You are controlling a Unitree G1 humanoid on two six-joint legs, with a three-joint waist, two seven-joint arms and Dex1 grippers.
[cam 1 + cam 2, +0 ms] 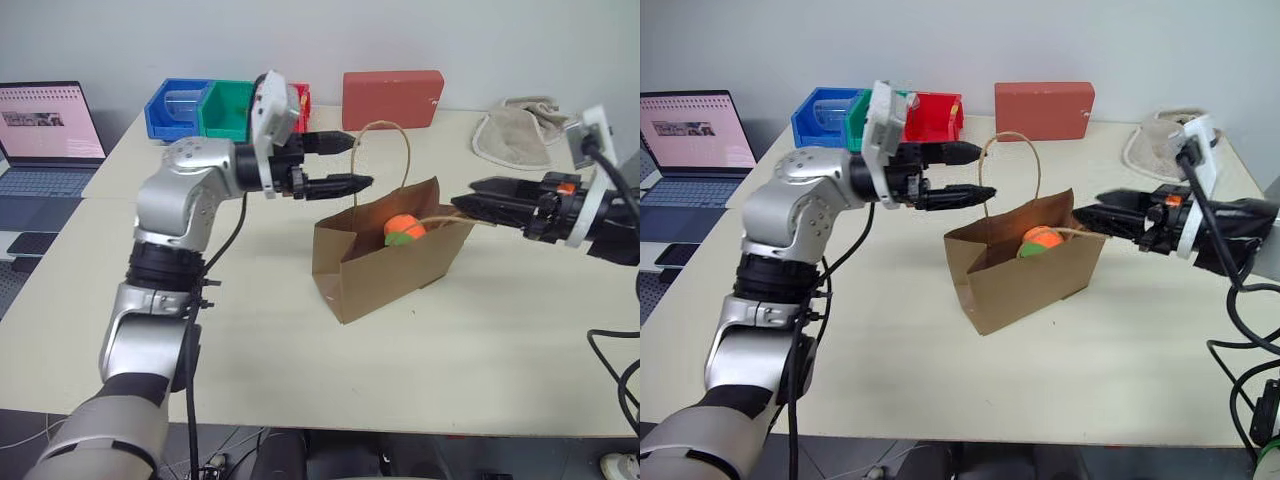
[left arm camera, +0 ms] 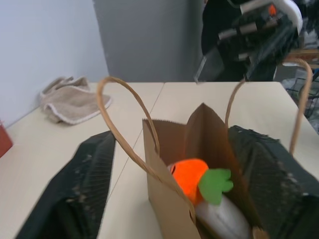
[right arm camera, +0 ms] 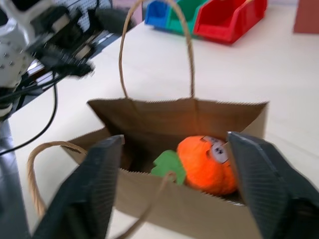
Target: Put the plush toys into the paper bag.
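Tabletop: carrot (image 3: 207,163) lies sideways inside upright paper bag (image 1: 385,262).

Matt brown paper bag (image 1: 385,265), fuzzy plush carrot (image 1: 403,228), terry cloth (image 1: 515,133)

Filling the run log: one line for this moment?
toys: carrot, white toy in paper bag | left pincer: open | right pincer: open

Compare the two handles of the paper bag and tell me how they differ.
The handle near the left gripper stands upright in a tall loop above the paper bag; the handle near the right gripper is flopped over sideways, lying low across the rim. The upright handle hangs free of the left gripper's open fingers, while the drooping one reaches toward the right gripper's fingertips. Both are thin, brown, twisted paper loops on the same bag.
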